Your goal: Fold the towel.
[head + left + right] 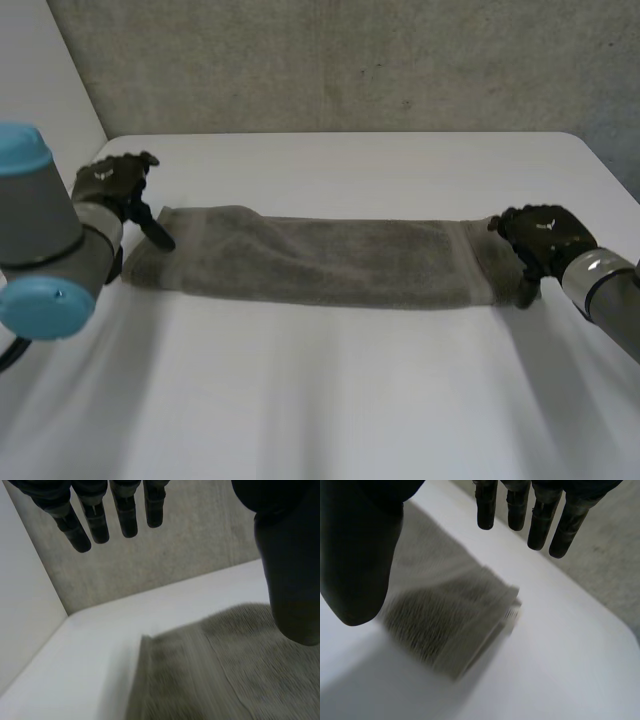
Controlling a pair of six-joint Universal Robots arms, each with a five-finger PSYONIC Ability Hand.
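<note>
Towel (320, 262) lying flat as a long strip across the white table (350, 400), my left hand (112, 183) at its left end, fingers straight, released, my right hand (545, 232) at its right end, fingers straight, grasping nothing

Robotics lab or test cell, by the look of it, not a home. Rough bare grey concrete wall (350, 60) across 12 o'clock, w/ a flat plain white side panel (40, 70) at 10 o'clock closing off the corner. In front, a plain white table w/ rounded corners (330, 400), set up as a work bench. Industrial-type robot arm w/ grey joints & light-blue caps (40, 240) at 9 o'clock, second grey robot arm (610, 290) at 4 o'clock. One grey-brown terry towel (320, 262) laid flat mid-table as the test piece.
</note>
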